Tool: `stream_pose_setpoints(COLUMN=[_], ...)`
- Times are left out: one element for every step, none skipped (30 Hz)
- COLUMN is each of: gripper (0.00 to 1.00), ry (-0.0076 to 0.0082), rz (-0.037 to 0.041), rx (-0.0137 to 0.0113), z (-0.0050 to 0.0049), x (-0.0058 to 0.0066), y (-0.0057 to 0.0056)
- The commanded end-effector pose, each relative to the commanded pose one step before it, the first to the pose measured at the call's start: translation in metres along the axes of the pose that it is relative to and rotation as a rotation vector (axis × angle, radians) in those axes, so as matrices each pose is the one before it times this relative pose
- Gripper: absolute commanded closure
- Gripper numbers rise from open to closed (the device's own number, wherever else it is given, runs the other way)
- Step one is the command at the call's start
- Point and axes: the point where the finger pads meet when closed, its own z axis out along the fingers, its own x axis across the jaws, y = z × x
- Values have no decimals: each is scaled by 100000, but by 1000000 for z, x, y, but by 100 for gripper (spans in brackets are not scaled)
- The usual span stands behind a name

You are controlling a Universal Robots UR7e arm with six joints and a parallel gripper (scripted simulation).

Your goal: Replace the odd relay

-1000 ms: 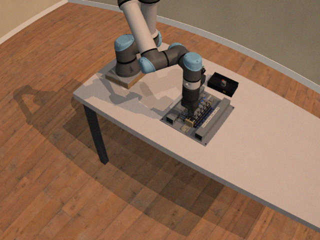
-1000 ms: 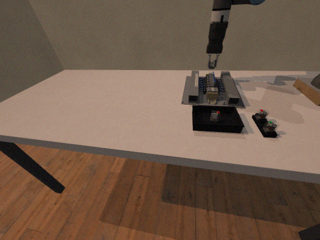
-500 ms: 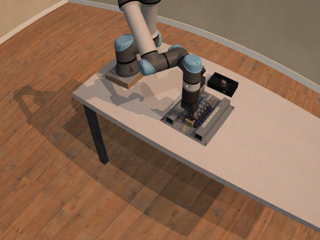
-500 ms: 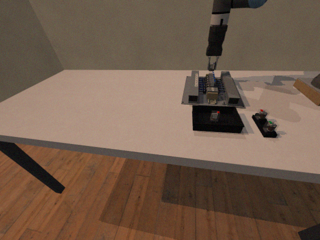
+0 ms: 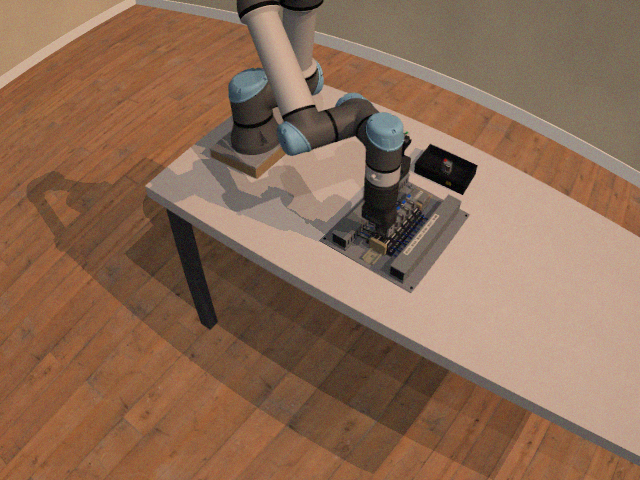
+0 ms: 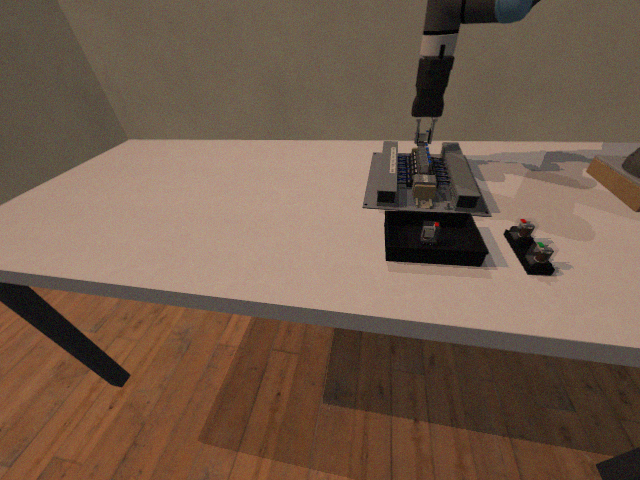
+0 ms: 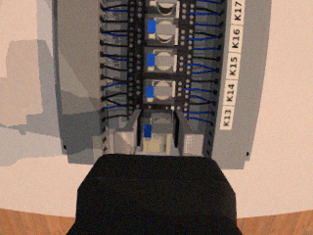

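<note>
The relay panel point(image 5: 398, 232) lies on the table, with a row of relays point(image 7: 162, 46) whose blue buttons sit on the left side of their tops in the wrist view. My gripper point(image 7: 157, 120) is shut on a relay with a blue button, also on its left side, at the near end of the row beside label K13. In the exterior view the gripper point(image 6: 423, 136) hangs just above the row; I cannot tell how deep the relay sits. The black tray point(image 6: 434, 237) holds a relay with a red button point(image 6: 429, 230).
A black spare holder point(image 6: 527, 248) right of the tray carries a red-button relay point(image 6: 524, 227) and a green-button relay point(image 6: 541, 249). Grey wire ducts point(image 7: 74, 59) flank the row. A beige block point(image 6: 423, 188) stands at the panel's tray end. The arm base point(image 5: 248, 149) is at the table's back.
</note>
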Motion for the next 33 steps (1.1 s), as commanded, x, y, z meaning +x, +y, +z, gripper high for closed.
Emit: stream_pose_setpoints(gripper=[100, 100, 100, 100, 100, 100, 100, 100, 100, 100, 100, 100, 100, 100, 100, 100, 100, 100, 100, 100, 100, 100, 100, 100, 100, 100, 100, 100, 100, 100, 100, 100, 100], ry=[197, 0, -23, 6, 6, 6, 6, 0, 0, 0, 0, 0, 0, 0, 0, 0, 0, 0, 0, -35, 9, 9, 9, 9, 0, 0, 0, 0, 0, 0, 0, 0, 0], rz=[6, 0, 0, 0, 0, 0, 0, 0, 0, 0, 0, 0, 0, 0, 0, 0, 0, 0, 0, 0, 0, 0, 0, 0, 0, 0, 0, 0, 0, 0, 0, 0, 0], rx=[-91, 0, 12, -3, -3, -3, -3, 0, 0, 0, 0, 0, 0, 0, 0, 0, 0, 0, 0, 18, -4, -4, -4, -4, 0, 0, 0, 0, 0, 0, 0, 0, 0], z=[-180, 0, 3373, 3595, 3595, 3595, 3595, 0, 0, 0, 0, 0, 0, 0, 0, 0, 0, 0, 0, -629, -283, -283, -283, -283, 0, 0, 0, 0, 0, 0, 0, 0, 0], x=[518, 0, -130, -63, -63, -63, -64, 0, 0, 0, 0, 0, 0, 0, 0, 0, 0, 0, 0, -81, 39, 39, 39, 39, 0, 0, 0, 0, 0, 0, 0, 0, 0], y=[236, 0, -200, -180, -180, -180, -180, 0, 0, 0, 0, 0, 0, 0, 0, 0, 0, 0, 0, -8, 28, 28, 28, 28, 0, 0, 0, 0, 0, 0, 0, 0, 0])
